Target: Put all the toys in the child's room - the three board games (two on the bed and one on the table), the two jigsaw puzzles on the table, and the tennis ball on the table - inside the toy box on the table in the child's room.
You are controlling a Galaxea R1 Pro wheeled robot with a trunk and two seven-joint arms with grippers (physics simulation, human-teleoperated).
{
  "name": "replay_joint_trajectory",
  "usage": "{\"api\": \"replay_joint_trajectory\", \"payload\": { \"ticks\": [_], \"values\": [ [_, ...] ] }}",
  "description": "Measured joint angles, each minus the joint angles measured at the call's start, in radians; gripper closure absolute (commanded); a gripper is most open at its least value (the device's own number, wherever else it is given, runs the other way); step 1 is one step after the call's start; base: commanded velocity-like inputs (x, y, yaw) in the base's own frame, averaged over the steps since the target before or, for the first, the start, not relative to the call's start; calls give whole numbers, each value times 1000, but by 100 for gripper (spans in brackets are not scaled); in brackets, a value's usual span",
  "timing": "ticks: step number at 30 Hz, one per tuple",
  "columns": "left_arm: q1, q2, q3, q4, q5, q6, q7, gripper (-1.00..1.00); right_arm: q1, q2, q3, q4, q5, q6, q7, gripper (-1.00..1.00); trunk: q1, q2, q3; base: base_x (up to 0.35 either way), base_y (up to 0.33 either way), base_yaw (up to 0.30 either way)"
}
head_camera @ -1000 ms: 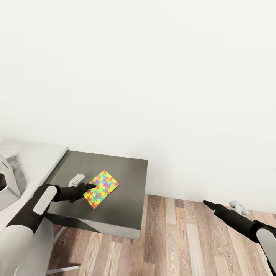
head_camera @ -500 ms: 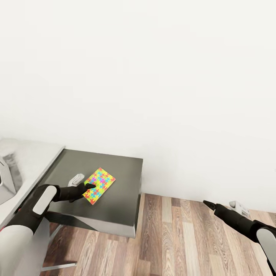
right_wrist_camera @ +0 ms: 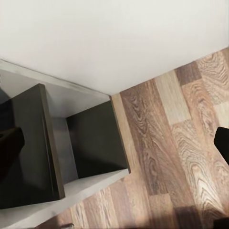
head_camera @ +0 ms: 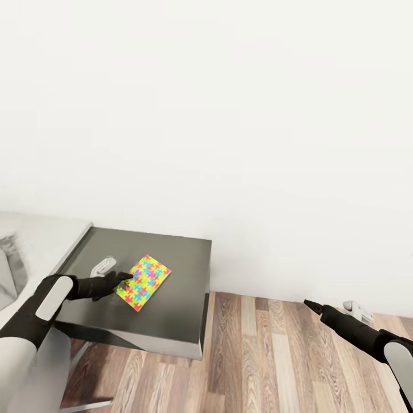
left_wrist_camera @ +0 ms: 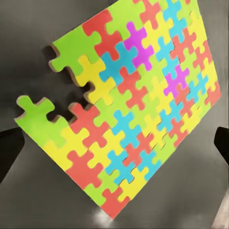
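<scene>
A jigsaw puzzle [head_camera: 146,281] of bright interlocking pieces lies flat on the dark grey lower section of the table [head_camera: 178,264]. My left gripper [head_camera: 125,280] is at the puzzle's near-left edge and overlaps it. In the left wrist view the puzzle [left_wrist_camera: 138,100] spreads between the two fingertips [left_wrist_camera: 9,148], and the left gripper [left_wrist_camera: 114,148] is open. One green piece sticks out at a corner. My right gripper [head_camera: 312,305] hangs open over the wood floor, well right of the table, with nothing in it [right_wrist_camera: 114,143].
The table's pale grey top [head_camera: 46,241] joins at the left, with a pale grey shape [head_camera: 8,275] at the frame edge. A small white part [head_camera: 103,265] sits beside the puzzle. The white wall runs behind. Wood-plank floor [head_camera: 269,355] lies right of the table.
The head camera has shifted, so the table sits a little further left. My left gripper has moved onto the puzzle's near-left edge. The right arm has not moved.
</scene>
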Motion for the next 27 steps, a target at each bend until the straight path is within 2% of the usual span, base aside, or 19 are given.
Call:
{"api": "replay_joint_trajectory", "payload": {
  "ticks": [5, 10, 27],
  "values": [
    [3, 1, -2, -48, 0, 0, 0, -100, 0, 0, 0, 0, 0, 0, 0, -100, 0, 0, 6, 49, 31, -156],
    [5, 1, -2, -60, -1, 1, 0, -100, 0, 0, 0, 0, 0, 0, 0, -100, 0, 0, 12, 8, 21, -128],
    [5, 1, -1, -62, -3, 0, 1, -100, 0, 0, 0, 0, 0, -1, 0, -100, 0, 0, 14, 19, 78, -10]
  ]
}}
